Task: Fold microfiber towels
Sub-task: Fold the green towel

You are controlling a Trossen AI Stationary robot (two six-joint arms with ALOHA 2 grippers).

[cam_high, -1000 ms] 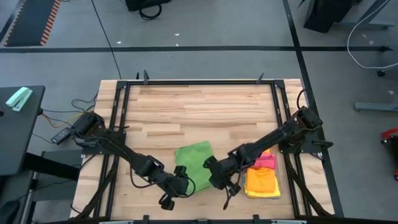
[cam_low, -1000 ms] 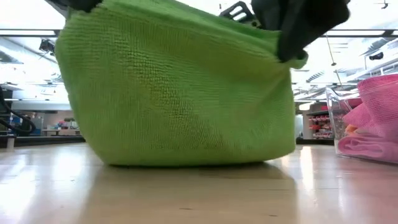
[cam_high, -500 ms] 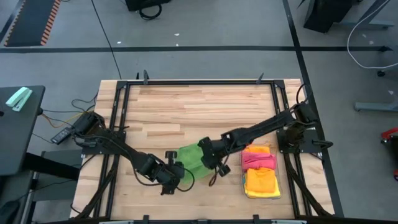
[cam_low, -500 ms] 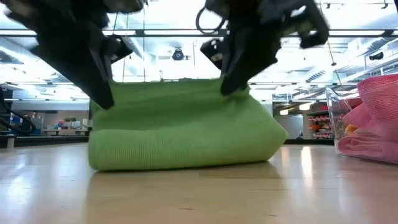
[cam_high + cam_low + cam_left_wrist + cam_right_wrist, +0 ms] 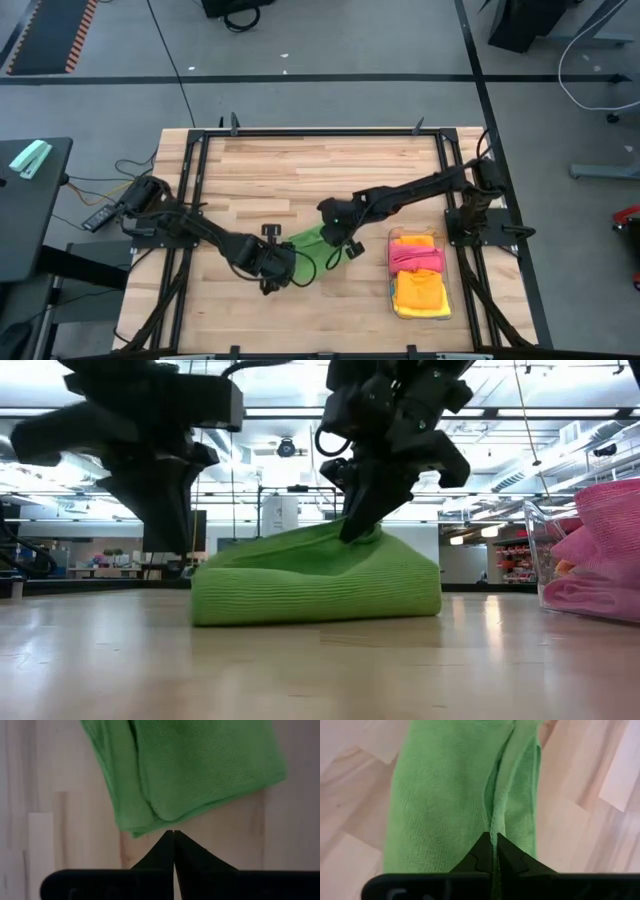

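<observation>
Both arms bent inward; right pincer (image 5: 492,839) pinching green towel (image 5: 455,790) edge

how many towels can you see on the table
4: a green towel mid-table by both end effectors, and a pink towel, an orange towel and a yellow towel stacked at the right. More may be hidden.

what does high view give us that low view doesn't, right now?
Only the high view: the whole wooden table inside its black frame, both arms reaching in from the sides, and the stack of pink, orange and yellow microfiber towels seen from above.

Only the low view: the green microfiber towel side-on, lying as a doubled bundle on the wood, one edge lifted by the right gripper; the clear plastic bin wall around the pink cloths; the room behind.

Both: green towel, left gripper beside it, right gripper pinching its edge.
</observation>
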